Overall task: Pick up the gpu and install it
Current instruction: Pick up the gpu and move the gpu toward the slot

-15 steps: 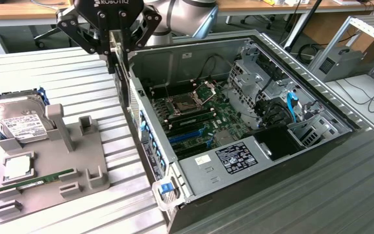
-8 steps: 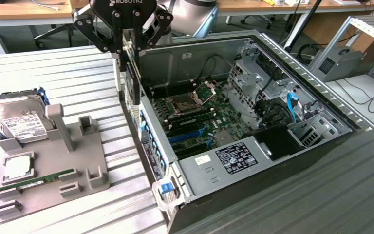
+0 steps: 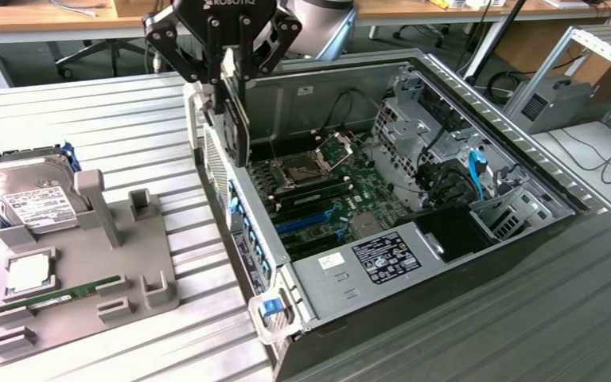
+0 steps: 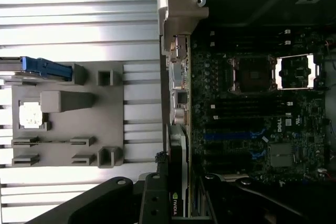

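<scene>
Gripper (image 3: 229,86) pointing down, fingers pinching upright gpu (image 3: 239,135), above open computer case (image 3: 444,334)

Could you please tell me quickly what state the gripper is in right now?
Gripper: closed on the gpu, holding it upright over the open computer case.

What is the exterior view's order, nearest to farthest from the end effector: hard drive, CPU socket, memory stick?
1. CPU socket, in the case, beside the end effector gripping the gpu.
2. Hard drive, exterior view's left.
3. Memory stick, on the holder.
</scene>
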### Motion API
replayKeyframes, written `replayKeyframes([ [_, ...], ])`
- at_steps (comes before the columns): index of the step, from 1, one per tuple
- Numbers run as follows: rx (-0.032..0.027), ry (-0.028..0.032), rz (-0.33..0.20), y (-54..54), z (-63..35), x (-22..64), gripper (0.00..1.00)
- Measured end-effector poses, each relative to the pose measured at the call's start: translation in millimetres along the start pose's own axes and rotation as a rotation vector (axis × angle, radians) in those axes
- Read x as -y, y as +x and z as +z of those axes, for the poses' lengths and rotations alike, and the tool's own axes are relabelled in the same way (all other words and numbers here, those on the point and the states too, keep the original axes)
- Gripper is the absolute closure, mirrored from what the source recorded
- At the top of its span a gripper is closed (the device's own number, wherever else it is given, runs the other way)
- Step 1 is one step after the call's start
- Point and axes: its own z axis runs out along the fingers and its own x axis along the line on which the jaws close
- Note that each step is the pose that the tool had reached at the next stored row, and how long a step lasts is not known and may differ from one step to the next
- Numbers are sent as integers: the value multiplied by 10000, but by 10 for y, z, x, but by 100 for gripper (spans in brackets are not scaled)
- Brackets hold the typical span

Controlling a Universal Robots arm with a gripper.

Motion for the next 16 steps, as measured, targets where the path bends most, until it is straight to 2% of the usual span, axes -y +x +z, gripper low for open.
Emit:
replayKeyframes([
  [16, -2, -36, 0, -341, 9, -12, 73],
])
